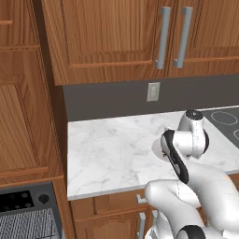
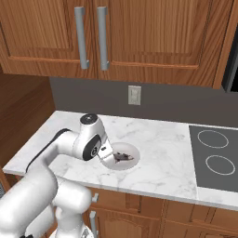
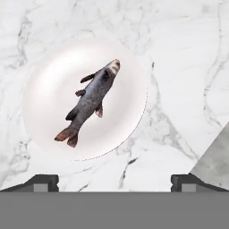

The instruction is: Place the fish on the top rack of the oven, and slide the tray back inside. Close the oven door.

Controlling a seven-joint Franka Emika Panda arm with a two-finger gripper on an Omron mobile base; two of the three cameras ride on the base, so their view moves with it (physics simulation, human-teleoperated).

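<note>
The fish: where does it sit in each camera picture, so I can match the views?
Left base view: hidden behind the arm's wrist.
Right base view: fish at centre, just right of the wrist.
Hand view: above centre, lying diagonally, open gripper over it.
Shared landmark: the white plate under it, on the marble counter.

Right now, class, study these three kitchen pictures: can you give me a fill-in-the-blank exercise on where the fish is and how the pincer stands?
1. The fish lies on a round white ____.
2. The plate rests on a marble ____.
3. The pincer is above the plate with its jaws ____.
4. On the wall behind the counter sits a pale ____ beneath the cabinets.

Missing words: plate; counter; open; outlet
</note>
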